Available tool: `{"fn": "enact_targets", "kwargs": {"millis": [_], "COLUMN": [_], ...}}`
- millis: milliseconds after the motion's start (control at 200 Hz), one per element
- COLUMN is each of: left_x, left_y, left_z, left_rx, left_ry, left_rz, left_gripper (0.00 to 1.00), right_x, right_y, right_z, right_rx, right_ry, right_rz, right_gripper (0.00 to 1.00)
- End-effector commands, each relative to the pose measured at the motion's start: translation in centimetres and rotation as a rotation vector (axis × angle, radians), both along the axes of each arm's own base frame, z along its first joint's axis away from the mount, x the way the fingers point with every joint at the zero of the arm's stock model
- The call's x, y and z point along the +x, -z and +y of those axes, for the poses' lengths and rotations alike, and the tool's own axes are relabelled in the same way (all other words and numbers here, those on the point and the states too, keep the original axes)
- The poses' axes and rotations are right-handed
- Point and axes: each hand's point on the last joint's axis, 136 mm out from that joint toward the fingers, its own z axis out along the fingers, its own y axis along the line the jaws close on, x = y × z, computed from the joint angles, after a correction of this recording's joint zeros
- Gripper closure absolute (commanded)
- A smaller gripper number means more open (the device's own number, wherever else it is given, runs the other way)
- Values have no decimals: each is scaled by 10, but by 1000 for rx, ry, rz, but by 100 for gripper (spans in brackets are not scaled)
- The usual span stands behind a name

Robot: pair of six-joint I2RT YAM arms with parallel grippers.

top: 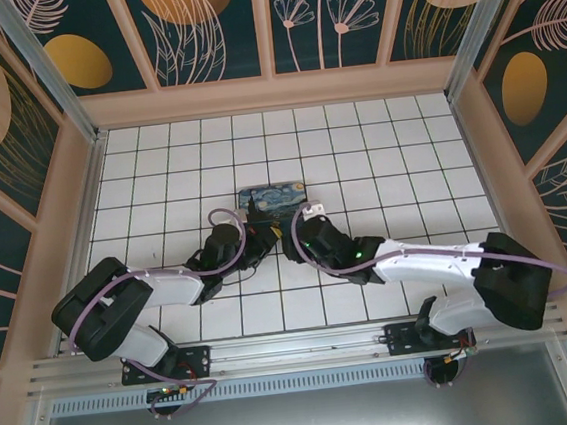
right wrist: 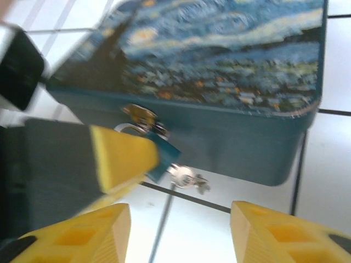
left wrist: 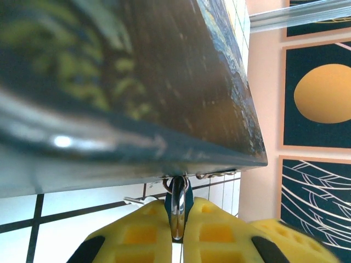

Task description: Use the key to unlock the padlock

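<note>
**Top view.** The left arm and the right arm are drawn in to the near side of the box, which lies on the white-tiled desk.

**Left wrist view.** The left hand is clamped on the padlock, a silvery body with a dark blue part. The yellow fingers are pressed against it from both sides. The padlock hangs just below the box's lower edge.

**Right wrist view.** The padlock is seen at the gold latch on the box front, partly covered by a finger of the left hand. A silvery key projects from its blue end, just above the tiles. The right hand is spread wide with nothing gripped between its fingers. The key lies ahead of the gap.

The box lid is painted with a swirling blue-and-yellow night sky.
</note>
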Motion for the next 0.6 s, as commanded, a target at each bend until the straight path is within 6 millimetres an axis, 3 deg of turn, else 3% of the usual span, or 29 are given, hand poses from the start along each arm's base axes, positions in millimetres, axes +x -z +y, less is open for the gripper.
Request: {"fn": "enact_targets", "kwargs": {"millis": [0, 596], "left_x": [3, 0], "left_y": [-16, -20], "left_z": [-10, -12], "left_rx": [-16, -26], "left_ry": [44, 68], "left_rz": [-44, -46], "left_gripper": [100, 100], "right_x": [7, 19], "right_y": [9, 31], "right_z": [-8, 8], "right_rx": [-166, -280], "right_ry": [-22, -23], "right_rz": [-95, -136], "right_gripper": [53, 55]}}
